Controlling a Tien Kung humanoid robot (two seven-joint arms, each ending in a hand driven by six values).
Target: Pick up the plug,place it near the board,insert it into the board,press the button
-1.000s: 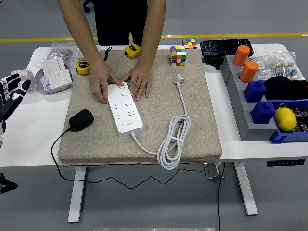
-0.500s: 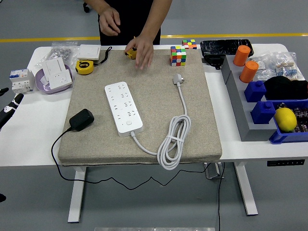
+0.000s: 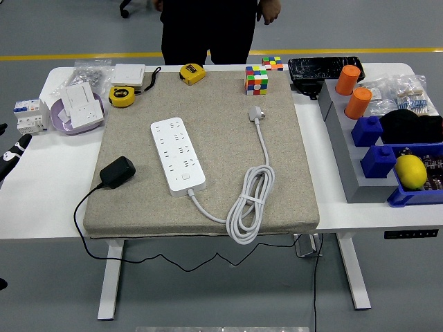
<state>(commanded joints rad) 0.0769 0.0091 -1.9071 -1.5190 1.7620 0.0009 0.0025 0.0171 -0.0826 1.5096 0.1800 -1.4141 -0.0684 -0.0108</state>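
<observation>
At the far left edge only the black-and-white tip of the robot's left hand (image 3: 10, 156) shows, just where it sat half a second ago; whether its fingers are spread or curled cannot be told. The right hand is out of view. The person (image 3: 208, 28) at the far side has drawn both hands back off the table since the earlier frames, when they were pressing on the strip and then reaching at the far edge of the mat.

The black power adapter plug (image 3: 117, 172) lies on the left part of the beige fabric mat (image 3: 291, 180), near its left border, its thin black cord trailing off the near edge. Just right of it the long white power strip board (image 3: 178, 155) lies flat and slightly angled, sockets upward, a round button at its near end. Bare mat separates the two. Further right, the strip's coiled white cable (image 3: 250, 204) ends in a white plug (image 3: 255, 112) near the multicoloured puzzle cube (image 3: 256, 80).
</observation>
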